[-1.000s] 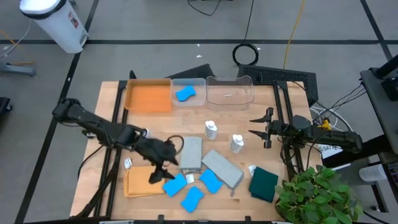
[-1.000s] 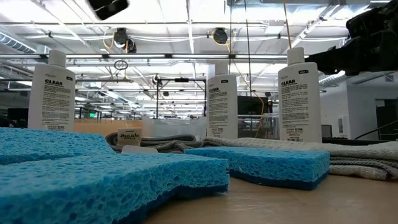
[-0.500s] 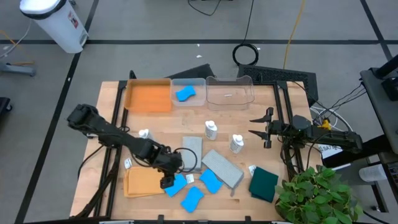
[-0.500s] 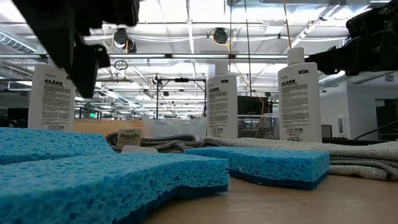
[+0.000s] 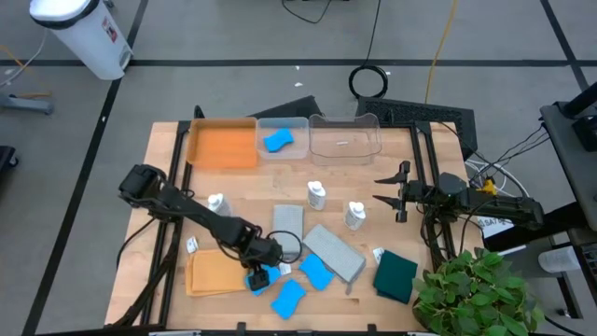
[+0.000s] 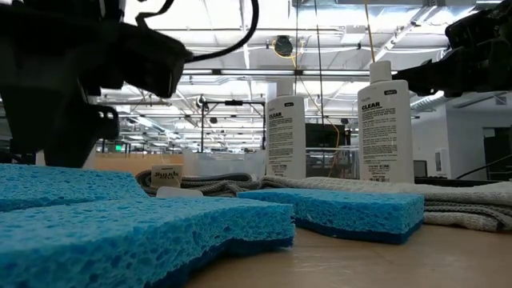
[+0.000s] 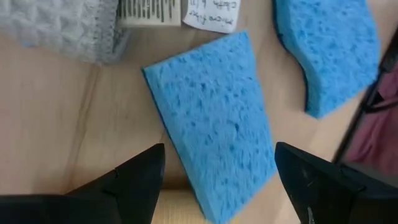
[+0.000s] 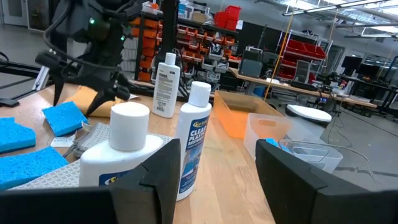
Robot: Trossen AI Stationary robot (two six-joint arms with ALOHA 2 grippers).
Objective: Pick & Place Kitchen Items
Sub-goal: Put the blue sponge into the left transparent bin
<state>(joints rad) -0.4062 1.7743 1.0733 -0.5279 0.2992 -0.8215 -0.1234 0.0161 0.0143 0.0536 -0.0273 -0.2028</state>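
Observation:
My left gripper [image 5: 256,273] hangs open, pointing steeply down over a blue sponge [image 7: 211,118] that lies flat on the table near the front edge. Its two fingers stand on either side of the sponge's near end, and I see no touch. Two more blue sponges [image 5: 315,271] [image 5: 288,297] lie beside it, and one [image 5: 278,140] sits in a clear bin. Three white bottles [image 5: 216,203] [image 5: 316,194] [image 5: 354,216] stand upright mid-table. Grey cloths [image 5: 287,229] [image 5: 333,252], an orange cloth [image 5: 210,273] and a dark green cloth [image 5: 395,276] lie flat. My right gripper [image 5: 381,189] waits open at the right.
An orange tray [image 5: 224,145] and two clear bins [image 5: 298,126] [image 5: 345,138] stand along the far edge. White paper tags [image 7: 210,15] lie by the grey cloth. A potted plant [image 5: 471,294] overhangs the near right corner. Bare wood shows between the tray and the bottles.
My left gripper has come down and toward the table's near edge and right, rolling at the wrist, until its open fingers straddle the blue sponge. In the low view it now hides the left bottle. Nothing on the table has moved.

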